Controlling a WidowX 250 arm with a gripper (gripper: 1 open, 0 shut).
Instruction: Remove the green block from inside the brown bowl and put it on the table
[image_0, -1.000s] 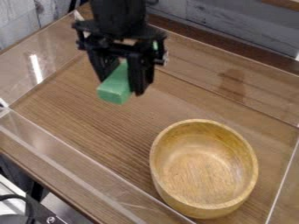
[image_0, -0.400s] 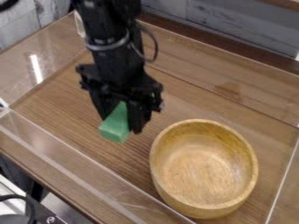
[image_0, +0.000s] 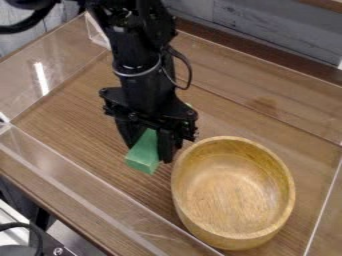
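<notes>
Block (image_0: 144, 153) bright green — bowl (image_0: 234, 200) light tan — end effector (image_0: 156, 136) black.

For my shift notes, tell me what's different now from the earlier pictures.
The gripper has come down toward the table, still holding the green block, which has moved lower in the view and a little to the right. Nothing was newly gripped or let go. The brown bowl stayed put.

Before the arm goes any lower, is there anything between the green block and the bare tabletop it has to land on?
Nothing visible stands between the green block and the table in this view. The brown bowl sits beside that spot, toward the right of the picture.
</notes>
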